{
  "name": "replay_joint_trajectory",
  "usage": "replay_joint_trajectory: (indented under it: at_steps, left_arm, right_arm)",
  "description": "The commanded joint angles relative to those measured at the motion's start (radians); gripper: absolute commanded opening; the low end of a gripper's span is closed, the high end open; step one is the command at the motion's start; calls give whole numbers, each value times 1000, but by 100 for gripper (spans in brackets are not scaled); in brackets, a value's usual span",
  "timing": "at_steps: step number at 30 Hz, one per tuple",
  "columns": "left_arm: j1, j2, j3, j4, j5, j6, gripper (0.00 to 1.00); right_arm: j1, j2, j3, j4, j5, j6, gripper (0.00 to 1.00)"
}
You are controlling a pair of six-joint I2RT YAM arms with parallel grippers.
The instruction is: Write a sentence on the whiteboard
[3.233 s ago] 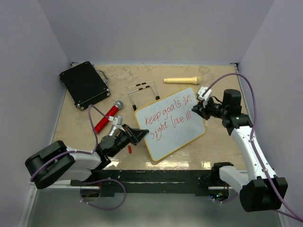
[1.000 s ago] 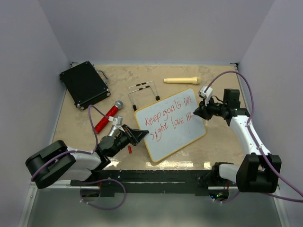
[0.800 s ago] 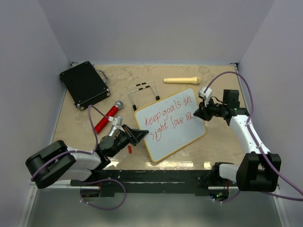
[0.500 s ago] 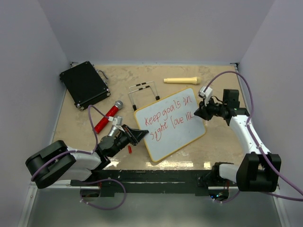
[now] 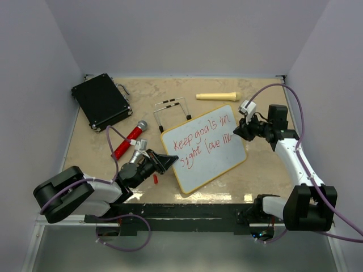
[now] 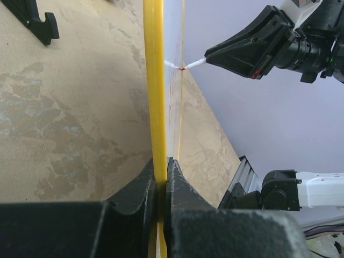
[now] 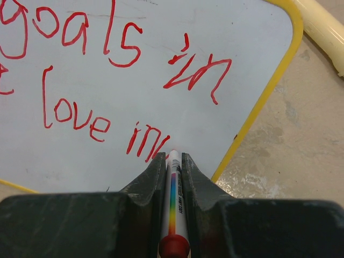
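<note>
Clenching the marker (image 7: 173,188) in my right gripper (image 7: 172,157), tip touching the whiteboard (image 7: 226,32) at the second line's right end, I should press lightly while my left gripper (image 6: 160,164) clamps it steady.

Left arm (image 5: 91,192) and right arm (image 5: 296,161): white links, black joints, looping purple cables (image 5: 275,85); matte black wedge fingers (image 7: 145,188).

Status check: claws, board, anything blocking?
Left claw shut on whiteboard frame. Right claw shut on marker, tip on board at second line's end. Sentence two lines in, last word looks unfinished. Nothing in the way.
</note>
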Motion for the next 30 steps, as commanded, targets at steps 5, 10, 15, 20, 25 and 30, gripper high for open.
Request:
replay_joint_trajectory:
  at_steps: [5,10,15,20,25,30]
  left_arm:
    - [-2,13,9,57,66,78,0]
    - [-3,14,9,57,62,78,0]
    - [-2,13,6,56,56,76,0]
    - [-3,10,3,56,50,78,0]
    - [-2,2,0,51,52,76,0]
    - [-3,2,-1,50,52,79,0]
  right_arm:
    - [10,-32,19,65,-11,16,0]
    - [12,-15,23,37,2,3,0]
    - [10,-11,23,-15,11,-39,0]
    - [10,-3,20,-58,29,-56,0]
    - [10,11,22,-66,75,-48,0]
    - [10,-11,23,-61,60,-44,0]
